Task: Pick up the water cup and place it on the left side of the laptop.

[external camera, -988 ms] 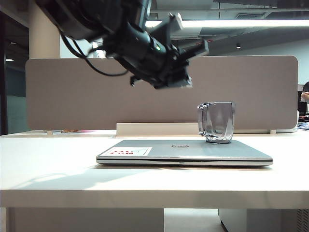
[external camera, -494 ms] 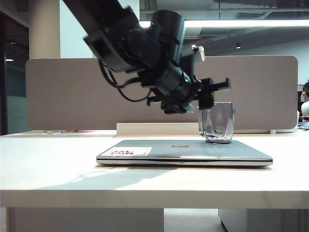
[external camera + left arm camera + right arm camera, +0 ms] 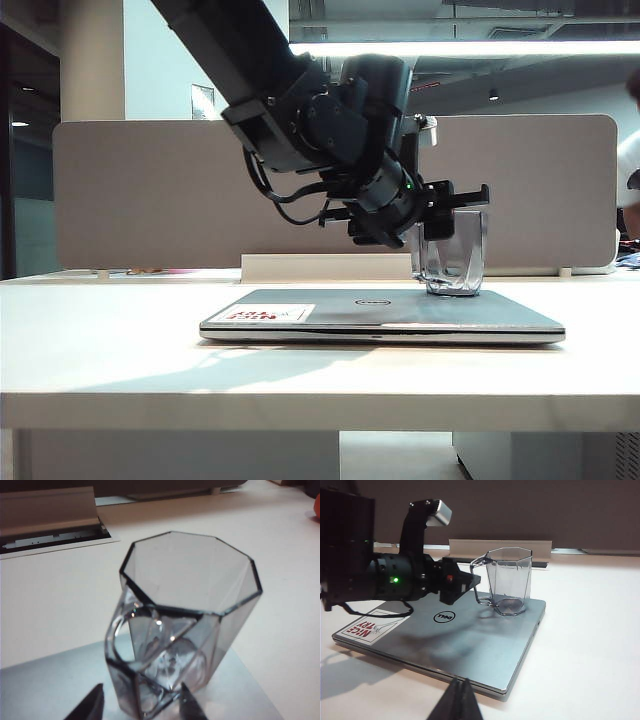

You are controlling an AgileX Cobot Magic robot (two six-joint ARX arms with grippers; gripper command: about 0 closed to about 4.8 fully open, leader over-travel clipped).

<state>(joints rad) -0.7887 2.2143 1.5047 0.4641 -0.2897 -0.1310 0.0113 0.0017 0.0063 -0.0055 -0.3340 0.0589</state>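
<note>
The clear, grey-tinted faceted glass water cup (image 3: pixel 505 581) is showing dark edges along its rim. The thin silver-grey metal laptop (image 3: pixel 470 640) is carrying a round dark logo (image 3: pixel 444 616) and a white sticker (image 3: pixel 371 628) with red lettering. The left pincer (image 3: pixel 455 208) is looking black, with a small green light (image 3: pixel 395 580) glowing on its wrist. The right pincer (image 3: pixel 460 700) appears dark, though only its tips are showing. The bench (image 3: pixel 100 350) is reading off-white, the partition (image 3: pixel 150 200) behind it beige-grey.
</note>
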